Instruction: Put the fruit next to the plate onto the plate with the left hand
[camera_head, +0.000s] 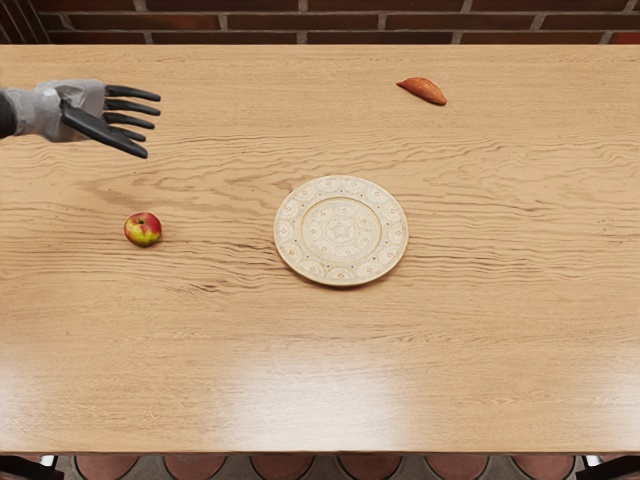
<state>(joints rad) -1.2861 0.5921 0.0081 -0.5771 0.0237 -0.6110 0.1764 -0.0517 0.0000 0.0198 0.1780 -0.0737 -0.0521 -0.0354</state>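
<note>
A small red and yellow apple (143, 229) lies on the wooden table, to the left of a cream patterned plate (341, 230) that carries nothing. My left hand (118, 114) comes in from the left edge and hovers above the table, up and slightly left of the apple, well apart from it. Its dark fingers are spread and hold nothing. The right arm does not show.
An orange-brown wedge-shaped piece of food (422, 90) lies near the far edge of the table, up and right of the plate. A brick wall (320, 20) runs behind the table's far edge.
</note>
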